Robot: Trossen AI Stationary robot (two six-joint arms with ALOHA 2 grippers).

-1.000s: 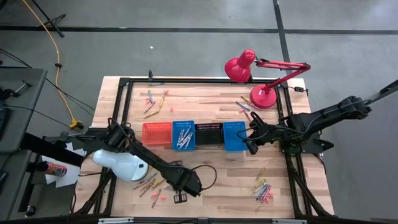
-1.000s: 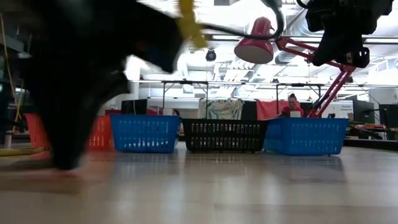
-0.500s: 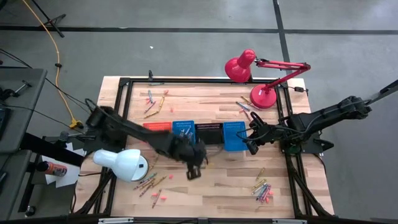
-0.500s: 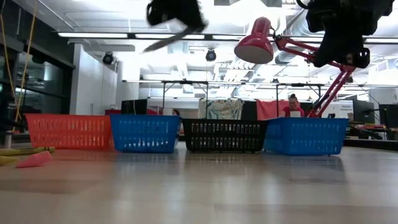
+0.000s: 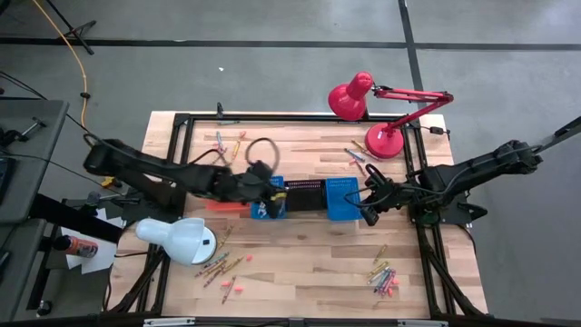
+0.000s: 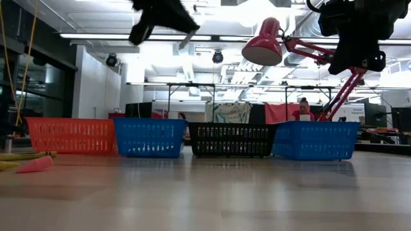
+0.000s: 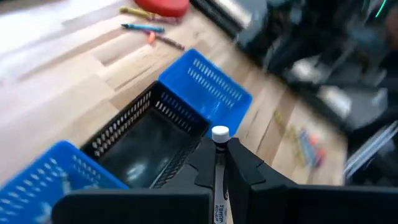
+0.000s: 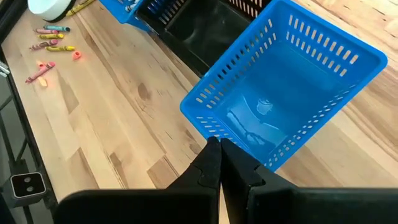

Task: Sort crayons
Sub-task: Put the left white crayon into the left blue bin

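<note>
Wooden slatted table (image 5: 309, 259), four mesh baskets in a row. Left gripper (image 5: 270, 193) has swung from the near crayon pile to over the left-hand blue plastic mesh basket (image 7: 146, 140), clamped on a grey crayon (image 7: 219, 168); drop looks next. Right gripper (image 8: 219, 152) closed, empty, over the right-hand blue basket (image 8: 292, 93).

A grey-white crayon stick (image 7: 218, 180), round white tip up, stands pinched upright in the left hand (image 7: 219, 163) above the left blue mesh basket. Loose crayons in mixed colours lie flat on the wooden tabletop (image 5: 309, 263) in 4 groups: near-left cluster (image 5: 221, 267), near-right cluster (image 5: 380, 276), far-left group (image 5: 225, 150), far-right group (image 5: 356, 155). Several more lie inside the left blue mesh basket (image 5: 263, 205).
</note>
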